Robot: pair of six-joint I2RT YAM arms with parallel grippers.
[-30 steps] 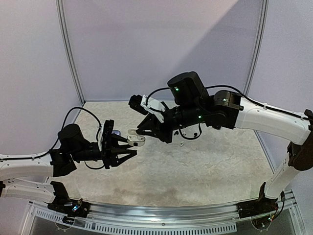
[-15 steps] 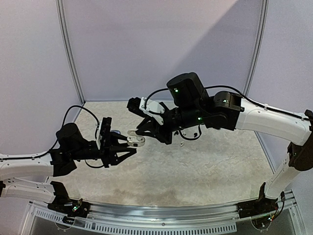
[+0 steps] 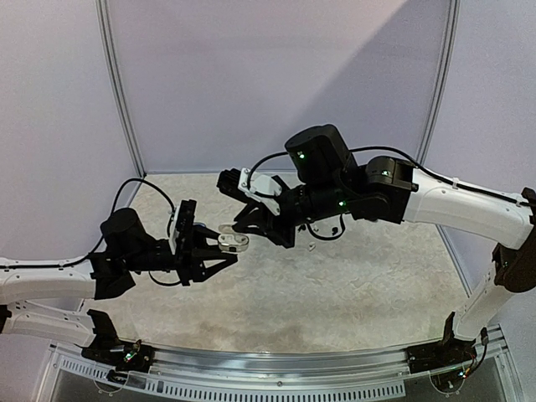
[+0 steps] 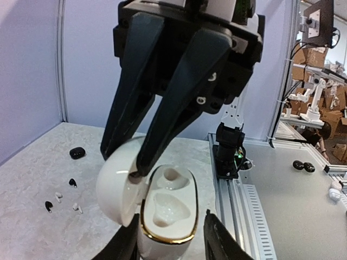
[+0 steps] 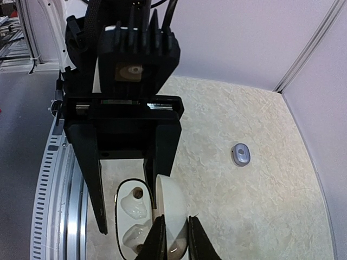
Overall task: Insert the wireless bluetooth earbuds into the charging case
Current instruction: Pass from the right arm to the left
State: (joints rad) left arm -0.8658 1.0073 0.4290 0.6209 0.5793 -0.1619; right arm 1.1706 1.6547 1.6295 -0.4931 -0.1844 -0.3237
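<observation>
The white charging case (image 4: 168, 214), gold-rimmed, is held above the table with its lid (image 4: 116, 184) swung open to the left. Both wells in it are empty. My left gripper (image 4: 171, 244) is part open around the case body. My right gripper (image 5: 176, 238) is shut on the lid (image 5: 172, 208), one finger inside it and one outside. In the top view the two grippers meet at the case (image 3: 233, 242). Several tiny earbuds lie on the table: two black ones (image 4: 72, 182) (image 4: 49, 206) and two white ones (image 4: 58, 196) (image 4: 77, 207).
A black pebble-like case (image 4: 77, 153) lies beyond the earbuds. A silvery-grey case (image 5: 240, 154) sits on the marbled table further out. The metal rail (image 4: 238, 189) at the near edge carries the right arm's base (image 4: 229, 154). Walls close the back and sides.
Both arms have stayed almost still with the case held between them. Both grips look the same.
</observation>
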